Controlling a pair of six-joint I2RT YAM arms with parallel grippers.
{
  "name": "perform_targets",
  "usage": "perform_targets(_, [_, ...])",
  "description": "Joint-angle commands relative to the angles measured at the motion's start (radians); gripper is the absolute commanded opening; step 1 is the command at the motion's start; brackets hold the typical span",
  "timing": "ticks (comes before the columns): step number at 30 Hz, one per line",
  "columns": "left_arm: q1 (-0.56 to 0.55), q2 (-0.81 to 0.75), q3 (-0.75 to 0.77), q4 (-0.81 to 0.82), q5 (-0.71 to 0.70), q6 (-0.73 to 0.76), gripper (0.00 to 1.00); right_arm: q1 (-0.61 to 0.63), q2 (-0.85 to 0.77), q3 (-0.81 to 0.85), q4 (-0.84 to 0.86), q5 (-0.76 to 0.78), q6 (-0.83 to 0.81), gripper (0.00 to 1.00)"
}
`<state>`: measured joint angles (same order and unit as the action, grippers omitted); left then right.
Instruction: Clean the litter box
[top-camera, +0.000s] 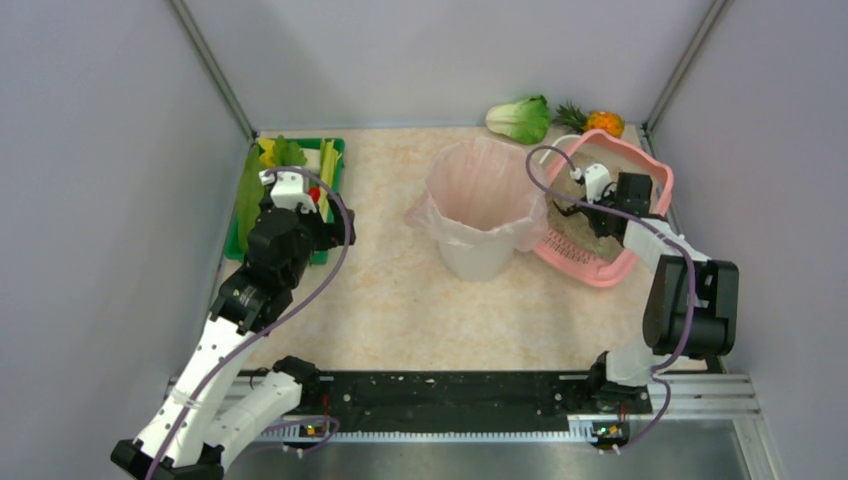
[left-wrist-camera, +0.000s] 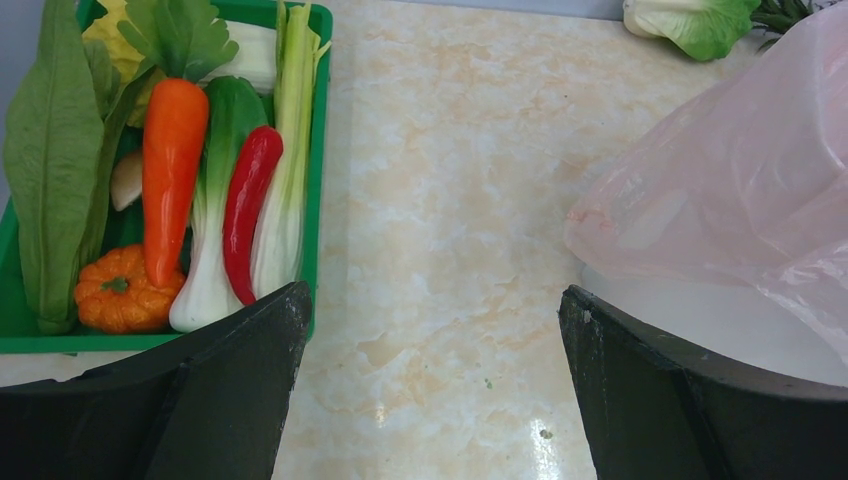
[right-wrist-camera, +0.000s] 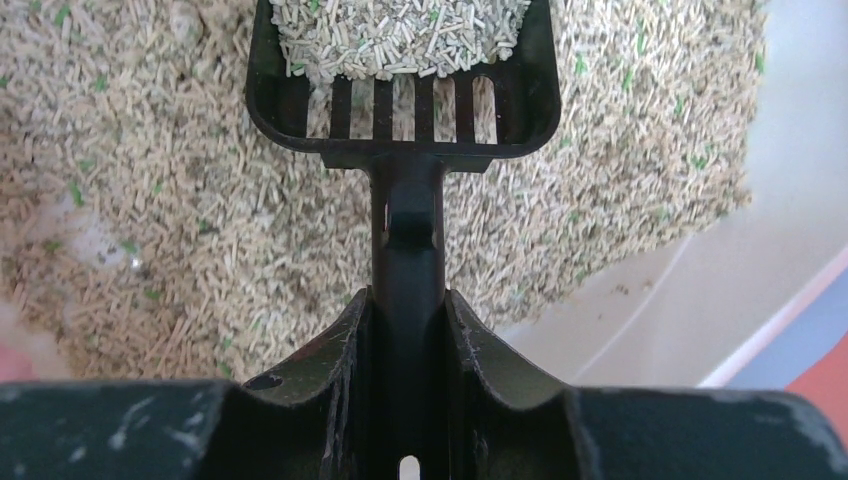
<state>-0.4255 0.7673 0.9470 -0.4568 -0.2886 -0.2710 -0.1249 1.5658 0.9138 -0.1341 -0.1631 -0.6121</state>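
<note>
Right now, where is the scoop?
The scoop sits in the right gripper, loaded, over the litter box at the top view's far right, beside the bin.

**What your table carries right now**

You have a table (top-camera: 400, 300) with a pale, marbled beige top, walled in on the left, far and right sides. At the far left lies a green tray (top-camera: 337, 147), running along the left edge. Near the middle, a little towards the far side, a white bin (top-camera: 478, 258) stands upright. Just to its right, in the far right corner, you will find the pink litter box (top-camera: 592, 273), its rim close against the bin. Behind the bin, at the far edge, lie a cabbage (top-camera: 520, 118) and, just right of it, a small pineapple (top-camera: 603, 122). A black rail (top-camera: 450, 392) spans the near edge.
</note>
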Motion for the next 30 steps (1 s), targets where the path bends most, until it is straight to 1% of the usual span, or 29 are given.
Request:
perform_targets(1, [-0.002,-0.019,0.02,0.05,0.015,-0.001,0.99,-0.033,-0.122,-0.052,0.053,-0.036,0.043,0.0])
perform_targets(10, [-0.002,-0.04,0.012,0.055,0.031,0.007,0.99,-0.058,-0.244,-0.174,0.126,-0.058,0.162,0.0])
perform_targets(22, [-0.002,-0.065,0.0,0.052,0.037,-0.005,0.99,-0.09,-0.418,-0.372,0.397,-0.084,0.326,0.0])
perform_targets(26, [-0.001,-0.062,-0.003,0.054,0.042,-0.008,0.99,-0.094,-0.439,-0.424,0.516,-0.121,0.43,0.0])
perform_targets(28, [-0.002,-0.063,-0.002,0.053,0.042,-0.008,0.99,-0.094,-0.454,-0.427,0.502,-0.158,0.442,0.0])
perform_targets(30, [-0.002,-0.069,-0.003,0.049,0.034,-0.007,0.99,-0.095,-0.487,-0.446,0.48,-0.09,0.448,0.0])
